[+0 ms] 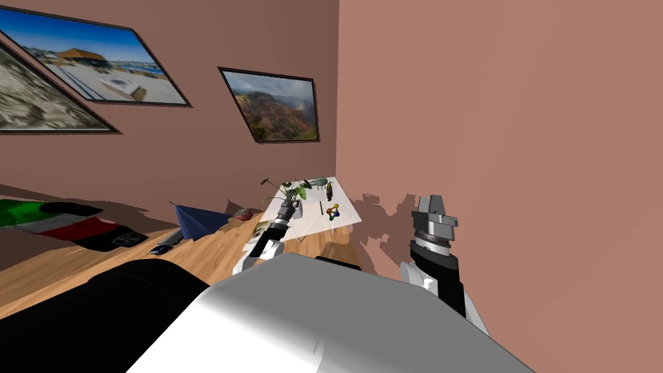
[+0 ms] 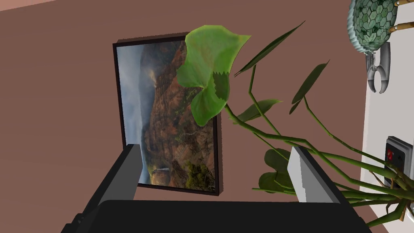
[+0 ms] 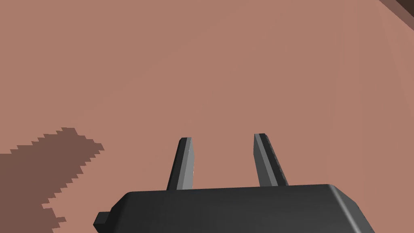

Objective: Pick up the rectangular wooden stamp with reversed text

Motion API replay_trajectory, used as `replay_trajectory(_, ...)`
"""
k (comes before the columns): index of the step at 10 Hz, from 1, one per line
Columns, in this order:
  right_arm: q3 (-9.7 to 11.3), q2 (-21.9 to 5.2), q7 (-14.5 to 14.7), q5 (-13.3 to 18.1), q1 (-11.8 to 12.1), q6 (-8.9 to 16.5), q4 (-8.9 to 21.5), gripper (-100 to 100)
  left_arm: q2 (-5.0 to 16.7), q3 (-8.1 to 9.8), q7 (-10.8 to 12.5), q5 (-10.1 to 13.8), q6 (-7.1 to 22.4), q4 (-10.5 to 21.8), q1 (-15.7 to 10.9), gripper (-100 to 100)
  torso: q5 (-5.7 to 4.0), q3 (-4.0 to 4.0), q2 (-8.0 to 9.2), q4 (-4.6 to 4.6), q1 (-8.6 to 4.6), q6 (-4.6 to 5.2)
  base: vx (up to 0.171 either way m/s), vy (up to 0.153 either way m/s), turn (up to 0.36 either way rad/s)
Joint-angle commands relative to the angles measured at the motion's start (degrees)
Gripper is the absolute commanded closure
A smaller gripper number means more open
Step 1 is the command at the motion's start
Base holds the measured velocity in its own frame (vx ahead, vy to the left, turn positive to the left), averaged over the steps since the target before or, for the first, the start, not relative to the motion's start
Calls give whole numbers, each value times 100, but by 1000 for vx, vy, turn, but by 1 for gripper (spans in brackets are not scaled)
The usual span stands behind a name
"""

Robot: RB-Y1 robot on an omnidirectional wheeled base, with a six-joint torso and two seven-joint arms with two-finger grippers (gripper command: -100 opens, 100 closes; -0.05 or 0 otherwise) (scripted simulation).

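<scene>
The left gripper is spread wide with nothing between its blades, reaching out at the edge of the white table. Straight ahead of it there is only wall and a framed landscape picture. The stems of a leafy plant cross right in front of its lit finger. Past that finger, off to the side and behind the stems, a small dark rectangular block with red marks lies flat on the table. My guess for the stamp is the thin dark bar by the coloured ball model, though I can't read any text on it. Farther out the same way sits a green scaled ornament. The right gripper is up by the wall, blades apart, empty.

I'd call this the approach: the hand isn't lined up on the bar yet. Next it needs to swing toward the bar, come in clear of the stems, then settle its blades around the bar's sides.
</scene>
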Motion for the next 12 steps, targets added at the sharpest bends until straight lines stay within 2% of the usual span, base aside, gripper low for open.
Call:
replay_trajectory(1,0,0,0,0,0,0,0,0,80,-7,-86,94,133,131,-35,-100,0,0,0,0,0,0,7,40,-226)
replay_trajectory(4,0,0,0,0,0,0,0,0,301,-16,-270,341,439,459,-98,-100,1,0,0,0,3,1,8,34,-267)
replay_trajectory(8,0,0,0,0,0,0,0,0,671,-39,-589,788,1004,1070,-276,-100,0,-2,-4,-1,2,0,13,29,-308)
replay_trajectory(9,0,0,0,0,1,0,0,0,671,-39,-589,788,1019,1121,-276,-100,1,-3,-6,-1,1,-1,10,15,-109)
replay_trajectory(11,0,0,0,0,0,0,0,0,874,-61,-771,1052,1370,1517,-394,-100,-1,-2,-3,-1,-7,-1,1,7,-283)
replay_trajectory(12,0,0,0,0,0,0,0,0,874,-61,-771,1052,1373,1537,-394,-100,-1,0,0,0,-7,-1,-5,15,-103)
